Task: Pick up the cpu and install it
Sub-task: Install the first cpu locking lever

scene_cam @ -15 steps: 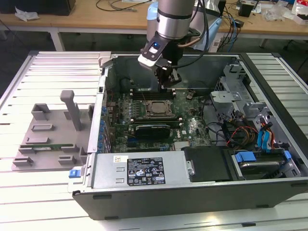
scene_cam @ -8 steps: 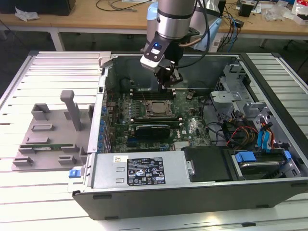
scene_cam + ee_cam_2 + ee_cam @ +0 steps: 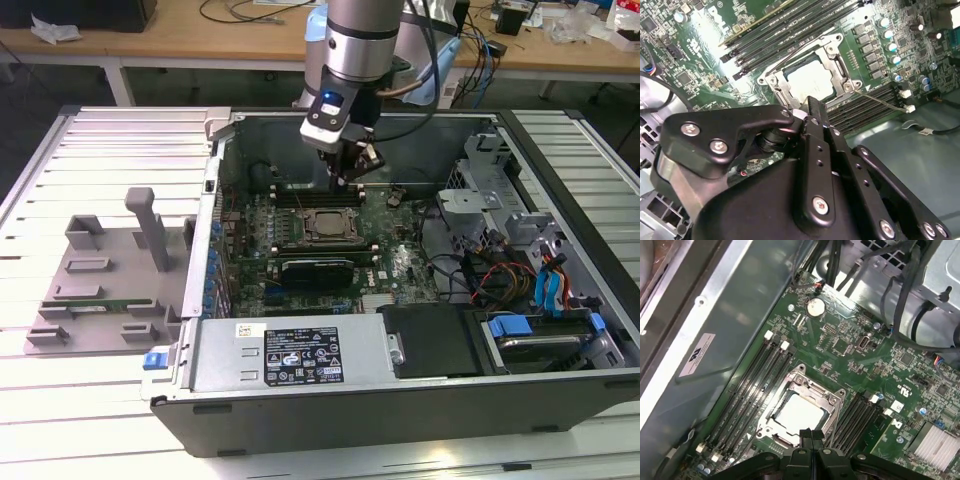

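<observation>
The cpu (image 3: pixel 800 414) lies seated in the socket frame (image 3: pixel 813 383) on the motherboard (image 3: pixel 850 347) inside the open computer case (image 3: pixel 300 368); the gripper (image 3: pixel 351 179) hangs close above it, jaws clenched together, empty

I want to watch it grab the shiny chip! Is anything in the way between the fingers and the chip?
Nothing visible is. In the first wrist view the gripper hangs just above the cpu, whose shiny top lies bare inside the metal socket frame on the green board.
</observation>
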